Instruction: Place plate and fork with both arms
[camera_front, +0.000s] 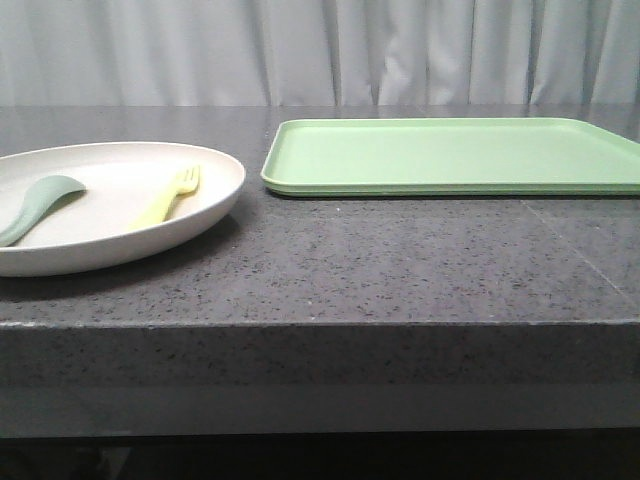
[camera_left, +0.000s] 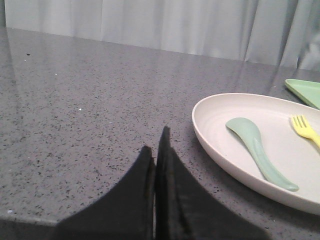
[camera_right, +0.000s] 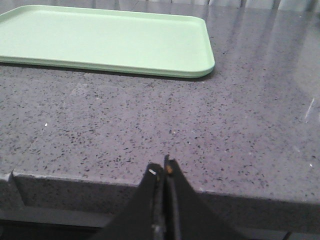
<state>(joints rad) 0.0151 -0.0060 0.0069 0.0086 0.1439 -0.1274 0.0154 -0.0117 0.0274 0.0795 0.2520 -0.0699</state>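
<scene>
A round cream-white plate lies on the left of the grey stone table. A pale-yellow fork and a sage-green spoon lie in it. The plate, the fork and the spoon also show in the left wrist view. My left gripper is shut and empty, low over the table beside the plate's rim, apart from it. My right gripper is shut and empty at the table's front edge. Neither gripper shows in the front view.
A flat light-green tray lies at the back right of the table; it also shows in the right wrist view. The table's front edge runs across the front view. A white curtain hangs behind.
</scene>
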